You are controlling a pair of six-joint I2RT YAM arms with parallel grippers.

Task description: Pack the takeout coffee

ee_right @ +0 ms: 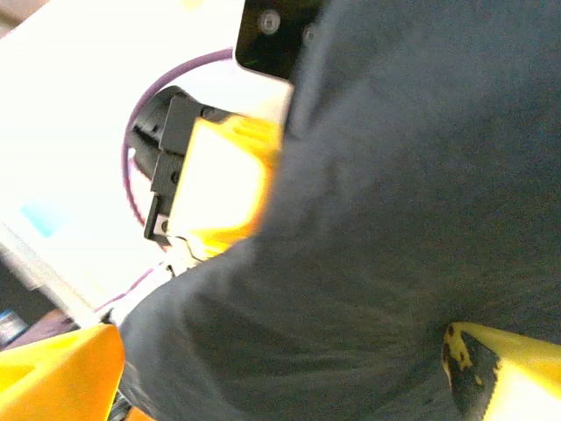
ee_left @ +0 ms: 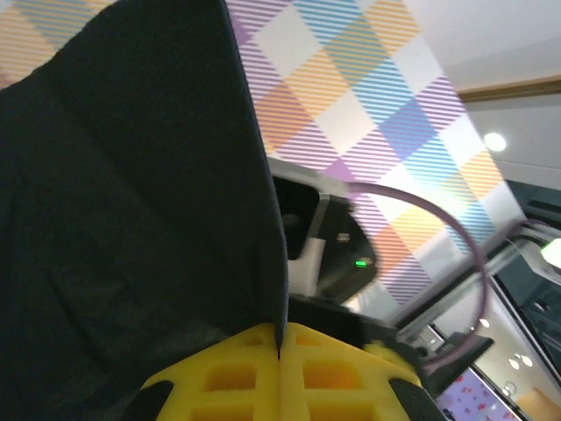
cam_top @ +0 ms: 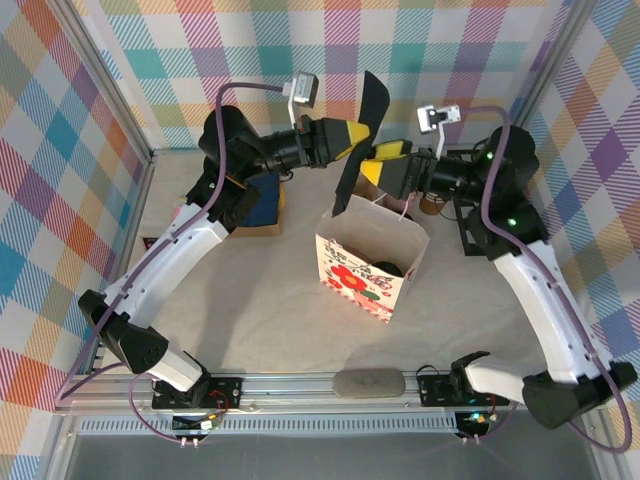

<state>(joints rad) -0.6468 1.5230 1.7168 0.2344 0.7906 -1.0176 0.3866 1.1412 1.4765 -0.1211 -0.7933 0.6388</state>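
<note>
Holding a dark sheet (cam_top: 372,100) above the bag (cam_top: 352,280).
Left claw (cam_top: 362,131) is clenching it upright at the bag's twelve o'clock, apparently so the right claw (cam_top: 373,161), gaping around it, can take over.

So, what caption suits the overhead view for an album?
Left gripper pinches a black sheet over the flowered paper bag; right gripper open, facing it.

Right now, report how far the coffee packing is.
Not done yet: a dark round thing, perhaps the lidded cup, sits in the floral bag. In hand: the left gripper pinches a black sheet over the bag, right gripper open around it. Left: probably handing the sheet to the right gripper.
</note>
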